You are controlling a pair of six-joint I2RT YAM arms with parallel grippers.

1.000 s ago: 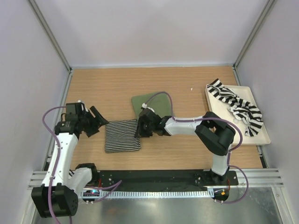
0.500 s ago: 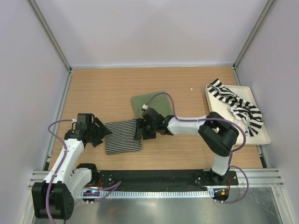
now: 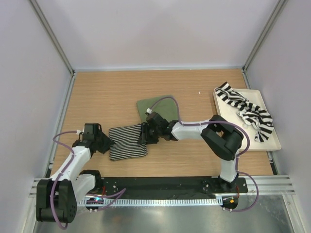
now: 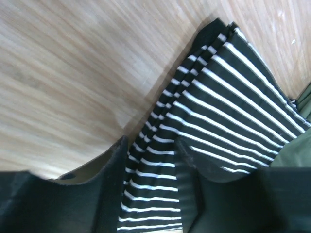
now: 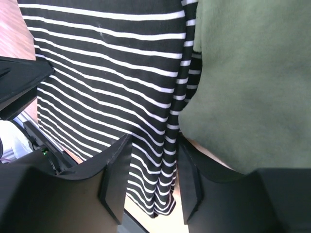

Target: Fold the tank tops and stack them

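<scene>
- While my right fingers (image 3: 144,135) have kept to the right edge of the pinstripe top (image 3: 127,142), the left arm has come in from where it stood a second ago, clear of the cloth.
- My left fingers (image 3: 106,143) now sit at that top's left edge. In the left wrist view they stand apart, with the striped hem lying flat between them.
- On the right wrist view the right fingers are likewise parted. They straddle the pinstripe hem just beside the olive top (image 3: 156,108), and I see no cloth bunched or pinched.
- I see no shift in the pinstripe top. It lies folded in a rectangle on the worktop (image 3: 107,92), between the two arms.
- I find the olive top unmoved, folded just behind the pinstripe top's far right corner and touching it.
- On the tray (image 3: 274,141) at the right, the broad-stripe top (image 3: 245,110) lies crumpled as before.
</scene>
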